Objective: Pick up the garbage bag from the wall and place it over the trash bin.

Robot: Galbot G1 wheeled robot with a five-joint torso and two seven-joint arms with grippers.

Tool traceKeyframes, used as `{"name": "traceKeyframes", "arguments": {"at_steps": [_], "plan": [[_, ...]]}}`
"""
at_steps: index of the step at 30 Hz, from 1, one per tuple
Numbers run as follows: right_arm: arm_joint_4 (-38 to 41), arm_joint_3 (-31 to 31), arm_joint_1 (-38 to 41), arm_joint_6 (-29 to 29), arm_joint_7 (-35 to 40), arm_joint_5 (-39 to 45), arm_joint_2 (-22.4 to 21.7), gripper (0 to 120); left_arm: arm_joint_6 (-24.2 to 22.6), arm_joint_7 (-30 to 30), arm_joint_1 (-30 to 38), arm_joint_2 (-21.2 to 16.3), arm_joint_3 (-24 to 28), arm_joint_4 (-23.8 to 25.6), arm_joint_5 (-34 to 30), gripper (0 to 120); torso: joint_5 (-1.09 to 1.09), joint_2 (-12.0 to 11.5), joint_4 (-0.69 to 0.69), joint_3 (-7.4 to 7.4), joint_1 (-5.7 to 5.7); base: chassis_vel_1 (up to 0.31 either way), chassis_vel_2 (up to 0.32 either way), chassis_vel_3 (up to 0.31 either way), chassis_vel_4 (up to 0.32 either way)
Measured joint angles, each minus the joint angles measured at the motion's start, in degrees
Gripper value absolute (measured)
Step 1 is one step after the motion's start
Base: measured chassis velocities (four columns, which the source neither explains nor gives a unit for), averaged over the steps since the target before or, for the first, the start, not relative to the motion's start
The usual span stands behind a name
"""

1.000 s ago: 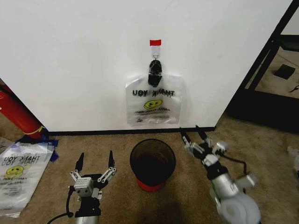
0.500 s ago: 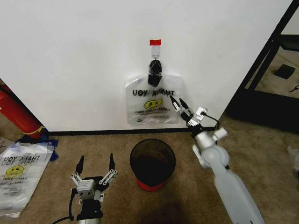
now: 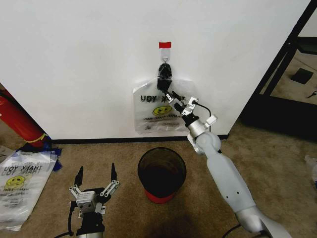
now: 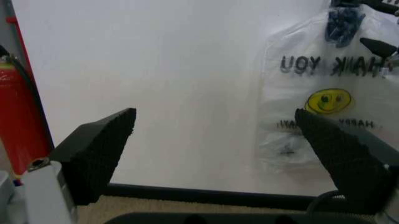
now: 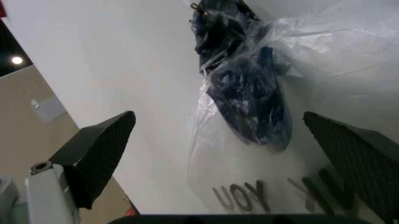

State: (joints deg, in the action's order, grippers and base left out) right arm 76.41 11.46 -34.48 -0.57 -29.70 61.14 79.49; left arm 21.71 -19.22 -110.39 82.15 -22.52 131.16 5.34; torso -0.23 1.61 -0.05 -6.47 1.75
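Two arms are showing in the head view. The right gripper (image 3: 172, 96) is reaching up to the garbage bag (image 3: 161, 113), its fingers parted and sitting in front of the upper part of the bag, just below the bunched dark plastic (image 3: 164, 72). Whether the fingertips are touching the plastic I cannot tell. The bag is hanging flat against the wall (image 3: 89, 59) from a hook, under the red tape strip (image 3: 164, 45), its lettering reading mirrored and the yellow smiley below it. The trash bin (image 3: 162, 173) is standing on the carpet directly under the bag, near the black baseboard (image 3: 94, 141), mouth uncovered. The left gripper (image 3: 95, 174) is waiting low — beside the bin on the robot's left, fingers spread and pointing level at the wall. More bags of the same print (image 3: 20, 187) are lying on the floor at far left, with a long red cylinder (image 3: 17, 120) leaning by the wall.

Left wrist view: both black fingers (image 4: 100, 151) are standing wide apart, nothing between them, facing the wall with the hanging bag (image 4: 324, 100) off to one side and the red cylinder (image 4: 22, 116) at the other.

Right wrist view: the pads (image 5: 100, 149) are spread — the bunched dark top of the bag (image 5: 249, 100) is lying in line between them, close ahead, not clamped.
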Motion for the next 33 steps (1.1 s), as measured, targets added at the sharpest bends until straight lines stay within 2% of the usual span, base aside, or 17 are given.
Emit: {"name": "traceKeyframes", "arguments": {"at_steps": [9,23,26,27,31,32,33], "plan": [[-2.48,-0.63,1.72,-0.27,-0.17,0.96,0.67,100,0.02,-0.03,0.27,-0.11,-0.2,-0.07,-0.3,100,0.0,0.0,0.0,0.0,0.0,0.0,0.0,0.0,0.0],[-1.36,-1.09,2.29,-0.7,1.1,1.96,1.53,99,0.05,-0.04,0.52,0.14,-0.45,0.31,-0.97,100,0.01,0.0,0.0,0.0,0.0,0.0,0.0,0.0,0.0],[-1.12,-1.08,2.22,-0.8,1.32,2.45,1.65,89,0.06,-0.04,0.5,0.1,-0.44,0.31,-0.96,100,0.01,0.0,0.01,0.0,0.0,0.0,0.0,0.0,0.0],[-1.12,-1.08,2.22,-0.8,1.32,2.45,1.65,89,0.06,-0.04,0.5,0.1,-0.44,0.31,-0.96,100,0.01,0.0,0.01,0.0,0.0,0.0,0.0,0.0,0.0],[-0.54,-0.8,1.9,-0.94,1.3,2.89,1.53,70,0.07,-0.02,0.44,0.15,-0.14,0.3,-0.82,100,0.01,0.0,0.0,0.0,0.0,0.0,0.0,0.0,0.0],[-0.54,-0.76,1.87,-0.97,1.3,2.93,1.51,68,0.08,-0.01,0.45,0.16,-0.1,0.3,-0.81,100,0.01,0.0,0.0,0.0,0.0,0.0,0.0,0.0,0.0],[-0.56,-0.73,1.87,-1.01,1.3,2.95,1.51,62,0.08,0.01,0.49,0.14,-0.07,0.28,-0.8,100,0.01,0.0,0.0,0.0,0.0,0.0,0.0,0.0,0.0]]}}
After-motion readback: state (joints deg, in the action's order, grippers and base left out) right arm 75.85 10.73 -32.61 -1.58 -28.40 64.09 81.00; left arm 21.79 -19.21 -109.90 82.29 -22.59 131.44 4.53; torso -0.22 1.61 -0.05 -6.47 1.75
